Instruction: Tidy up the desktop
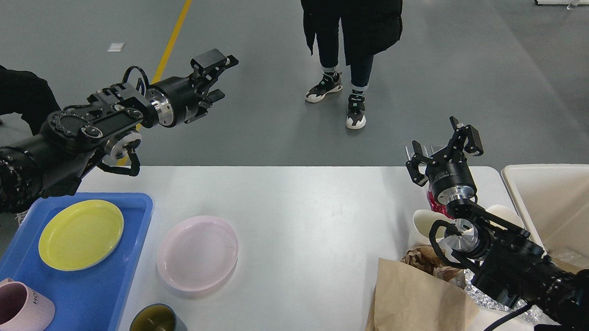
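two arms reach in over the desktop (pixel 301 209), a wide white top that fills the lower middle of the head view, with grey floor beyond its far edge.

the left gripper (pixel 219 76) hangs high at the upper left, out past the far edge and over the floor, its fingers spread apart and grasping nothing. the right gripper (pixel 443 150) stands upright near the far right corner, its fingers also spread and empty.

a blue tray (pixel 131 269) lies on the left part of the desktop. a yellow plate (pixel 80 234) sits in its far half and a pink mug (pixel 13 310) lies in its near corner, partly cut off by the picture's edge. just right of the tray, on the bare top, rests a pink plate (pixel 197 252). near the front edge, close by the tray, stands a dark cup (pixel 157 326).

on the right side, under the right arm, is a cluster of rubbish: a brown paper bag (pixel 412 303), crumpled paper (pixel 427 259) behind it, a white cup (pixel 424 224), something red (pixel 435 204) mostly hidden by the wrist, and a bit of foil (pixel 475 286). a beige bin (pixel 560 200) stands at the right end of the desktop.

a person (pixel 351 41) in dark clothes stands on the floor beyond, shown only from the coat down.
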